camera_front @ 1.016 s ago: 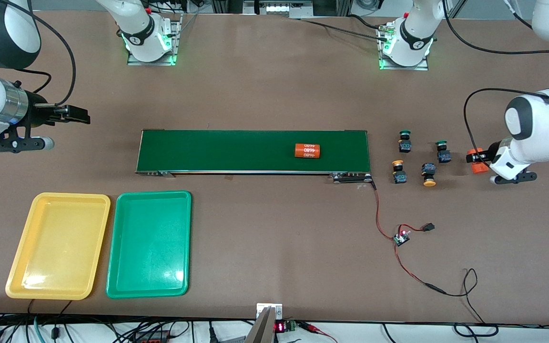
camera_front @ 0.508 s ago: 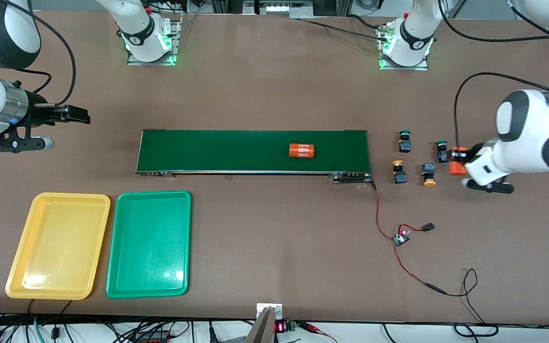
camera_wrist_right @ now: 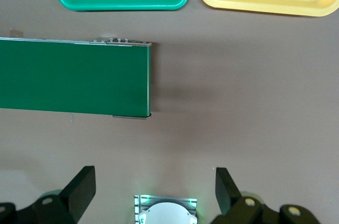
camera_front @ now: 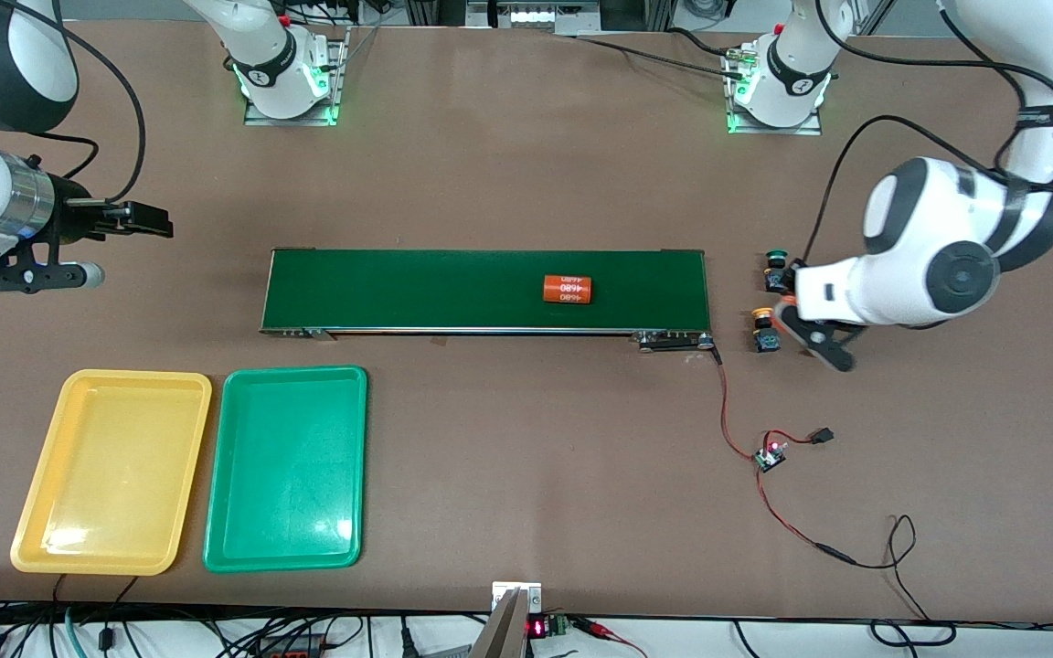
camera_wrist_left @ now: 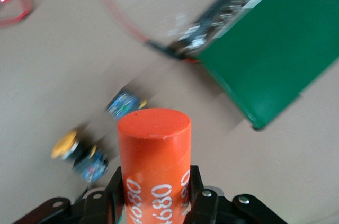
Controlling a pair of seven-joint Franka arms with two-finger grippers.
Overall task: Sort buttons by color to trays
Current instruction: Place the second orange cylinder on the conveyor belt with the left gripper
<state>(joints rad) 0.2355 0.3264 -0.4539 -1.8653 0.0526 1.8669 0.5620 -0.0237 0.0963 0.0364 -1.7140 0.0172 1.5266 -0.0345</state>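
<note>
Tightly clamped, smooth orange cylinder (camera_wrist_left: 153,166), left gripper (camera_wrist_left: 153,195)

Glossy plastic trays (camera_front: 112,384); matt brown table (camera_front: 526,164).

left gripper (camera_front: 793,302) carrying its orange cylinder (camera_wrist_left: 153,166) now over the buttons (camera_front: 767,331) beside the belt's end, two buttons now hidden under the arm, cylinder on the conveyor belt (camera_front: 485,290) riding further toward the right arm's end

A robotics lab: two white robot arms bolted to a brown table (camera_front: 508,183), a small green conveyor belt (camera_front: 453,291) at its middle, loose wiring (camera_front: 769,452) and cables along the near edge.
</note>
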